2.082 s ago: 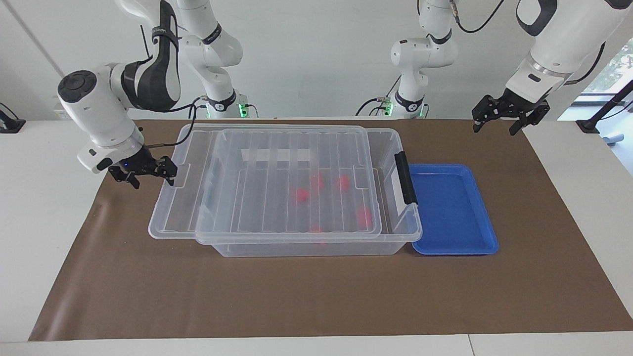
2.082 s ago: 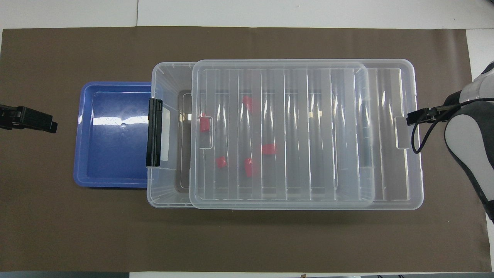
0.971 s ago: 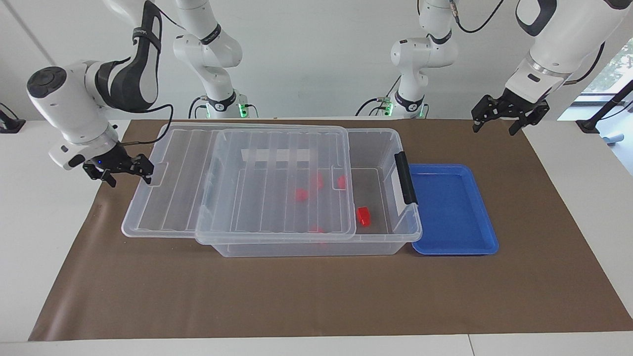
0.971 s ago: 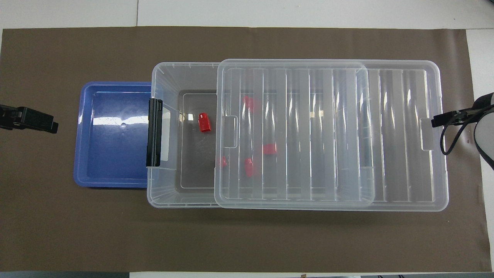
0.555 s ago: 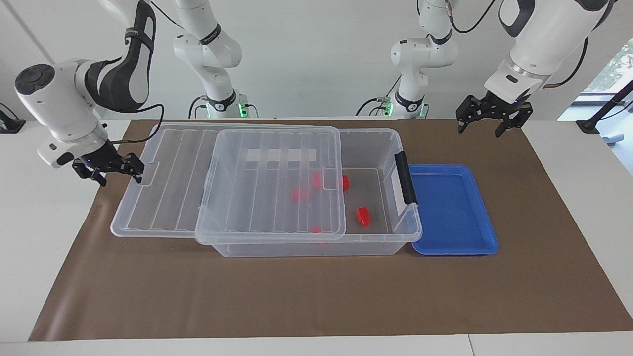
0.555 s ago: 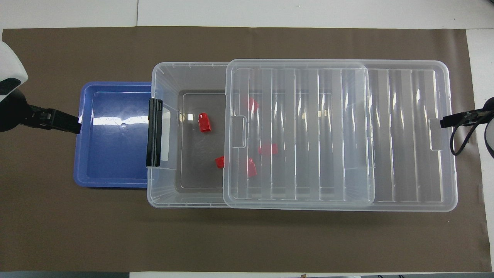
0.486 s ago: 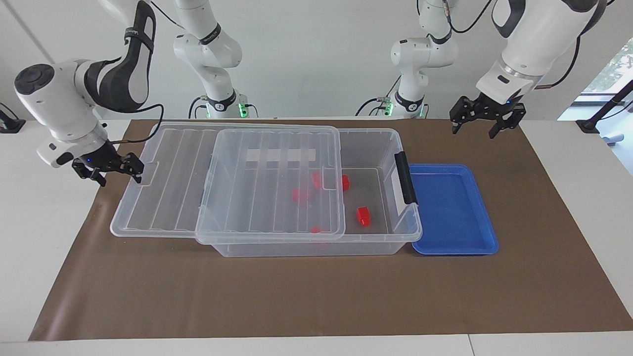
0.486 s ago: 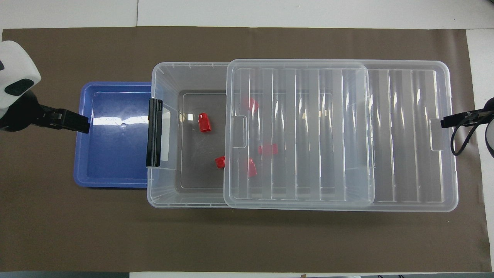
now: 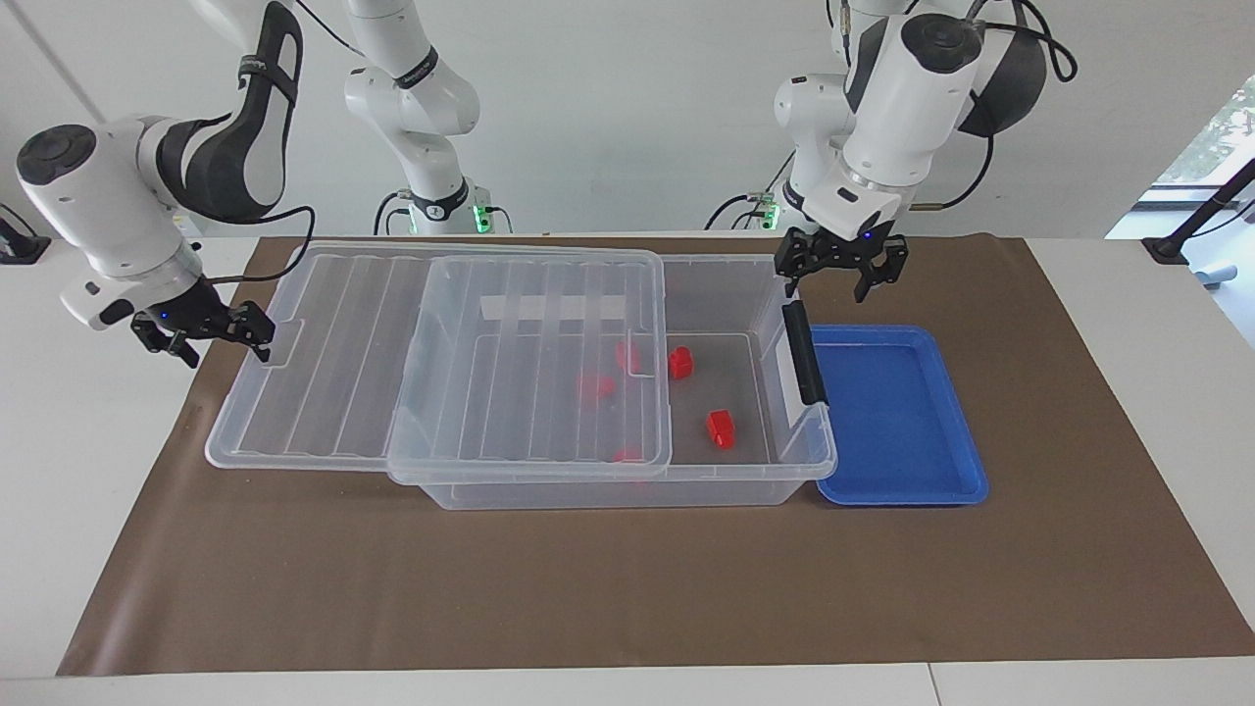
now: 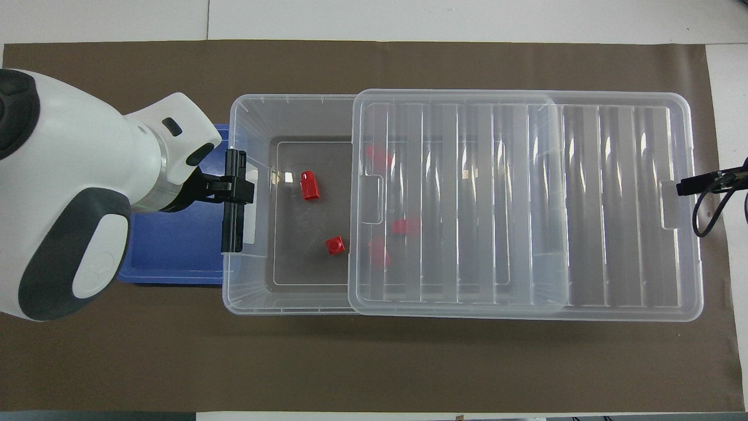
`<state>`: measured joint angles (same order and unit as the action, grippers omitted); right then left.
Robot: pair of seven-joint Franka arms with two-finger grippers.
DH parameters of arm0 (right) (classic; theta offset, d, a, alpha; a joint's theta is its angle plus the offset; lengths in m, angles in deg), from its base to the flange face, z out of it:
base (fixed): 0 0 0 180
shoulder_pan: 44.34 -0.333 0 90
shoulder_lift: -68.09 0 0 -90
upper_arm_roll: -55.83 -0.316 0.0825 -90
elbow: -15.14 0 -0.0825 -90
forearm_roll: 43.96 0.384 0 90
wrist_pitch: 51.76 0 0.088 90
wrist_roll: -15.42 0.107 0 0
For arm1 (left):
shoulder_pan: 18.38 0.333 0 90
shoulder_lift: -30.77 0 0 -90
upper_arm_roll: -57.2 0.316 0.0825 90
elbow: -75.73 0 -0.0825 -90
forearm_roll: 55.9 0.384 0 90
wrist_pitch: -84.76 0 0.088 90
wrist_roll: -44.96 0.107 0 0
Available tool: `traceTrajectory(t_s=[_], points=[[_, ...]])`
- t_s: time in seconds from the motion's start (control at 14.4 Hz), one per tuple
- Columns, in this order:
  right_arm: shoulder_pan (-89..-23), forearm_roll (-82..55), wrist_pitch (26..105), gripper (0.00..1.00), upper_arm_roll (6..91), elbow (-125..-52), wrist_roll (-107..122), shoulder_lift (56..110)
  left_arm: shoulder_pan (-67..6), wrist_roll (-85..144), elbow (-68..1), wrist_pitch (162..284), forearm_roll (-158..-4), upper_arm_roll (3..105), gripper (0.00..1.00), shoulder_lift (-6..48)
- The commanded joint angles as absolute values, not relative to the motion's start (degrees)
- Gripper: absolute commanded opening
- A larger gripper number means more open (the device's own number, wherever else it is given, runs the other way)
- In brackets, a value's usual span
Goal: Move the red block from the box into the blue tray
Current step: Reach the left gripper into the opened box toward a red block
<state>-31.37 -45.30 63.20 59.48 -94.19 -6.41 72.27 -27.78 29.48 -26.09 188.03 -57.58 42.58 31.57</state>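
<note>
The clear box [image 9: 627, 490] stands mid-table with its ribbed lid [image 9: 324, 373] slid partly off toward the right arm's end. My right gripper [image 9: 257, 338] is open at the lid's end tab; it also shows in the overhead view [image 10: 684, 187]. Two red blocks [image 10: 309, 185] [image 10: 335, 245] lie uncovered on the box floor, also in the facing view [image 9: 721, 428] [image 9: 679, 363]. Three more blur under the lid [image 10: 403, 226]. My left gripper [image 9: 838, 279] is open and empty, raised over the box's black latch [image 10: 234, 204]. The blue tray [image 9: 897, 417] lies beside that end, empty.
A brown mat [image 9: 627, 588] covers the table's middle. The left arm's body [image 10: 76, 193] hides much of the blue tray [image 10: 169, 257] in the overhead view. The lid [image 10: 613, 204] overhangs the box toward the right arm's end.
My right gripper has pulled the lid farther toward its end, uncovering a second red block. My left arm has swung in from the table's edge to above the box's latch end.
</note>
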Motion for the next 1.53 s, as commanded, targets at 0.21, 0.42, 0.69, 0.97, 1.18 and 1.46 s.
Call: traceTrajectory(t_s=[0.21,0.42,0.69,0.97,1.18,1.46], points=[[-29.75,-46.85,64.35,1.0,59.08,-95.08,-8.4,71.6,-35.6,13.33,-29.47,202.6,-51.77,43.05,1.0,22.69],[-30.01,-46.95,63.73,1.0,59.0,-94.9,-8.31,71.6,-36.31,12.7,-31.84,208.75,-51.59,43.05,1.0,19.79],[-30.71,-46.51,61.03,1.0,58.91,-91.67,-7.08,72.48,-36.49,12.7,-33.95,215.36,-51.51,43.05,1.0,16.71],[-34.4,-45.89,51.08,1.0,58.82,-82.95,-2.43,73.98,-36.67,9.29,-33.87,218.69,-45.11,43.05,1.0,11.27],[-35.72,-45.37,49.16,1.0,58.73,-82.08,-2.16,73.28,-36.58,7.78,-33.96,221.26,-43.86,43.05,1.0,9.76],[-40.54,-43.08,41.07,1.0,56.8,-76.54,7.57,72.05,-36.4,7.26,-33.87,223.1,-43.86,43.22,0.96,8.44]])
